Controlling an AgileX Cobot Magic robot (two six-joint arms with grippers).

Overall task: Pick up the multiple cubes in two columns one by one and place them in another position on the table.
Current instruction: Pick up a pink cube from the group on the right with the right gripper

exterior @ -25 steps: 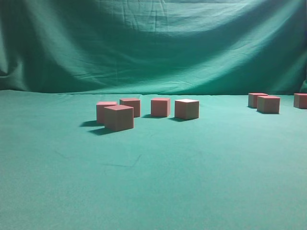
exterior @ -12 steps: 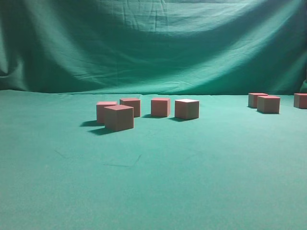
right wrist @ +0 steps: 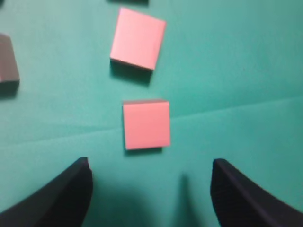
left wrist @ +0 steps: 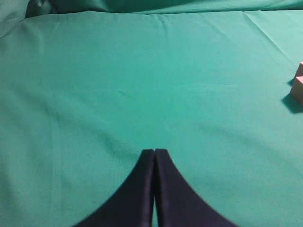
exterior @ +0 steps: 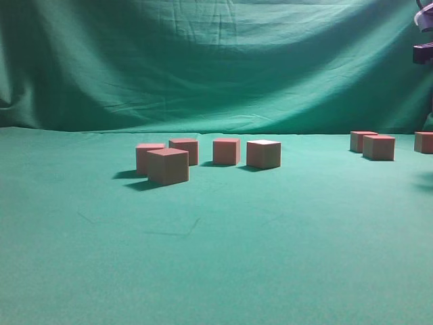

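Note:
On the green table (exterior: 223, 257), several reddish-pink cubes stand in a left group, the nearest one (exterior: 168, 166) in front and a pale-topped one (exterior: 263, 154) at its right end. Three more cubes (exterior: 379, 147) sit at the far right. A bit of my right arm (exterior: 423, 40) shows at the top right corner. In the right wrist view my right gripper (right wrist: 150, 165) hangs open above the cloth, empty, with one cube (right wrist: 146, 125) just ahead of its jaws and another (right wrist: 138, 38) beyond. My left gripper (left wrist: 154, 151) is shut over bare cloth, holding nothing.
A third cube (right wrist: 8, 59) lies at the left edge of the right wrist view. A cube (left wrist: 298, 87) pokes in at the right edge of the left wrist view. Green cloth (exterior: 216, 61) hangs as a backdrop behind the table.
Part of my right arm has come into the exterior view at the top right, and a faint shadow has appeared at the right edge. No cube has moved.

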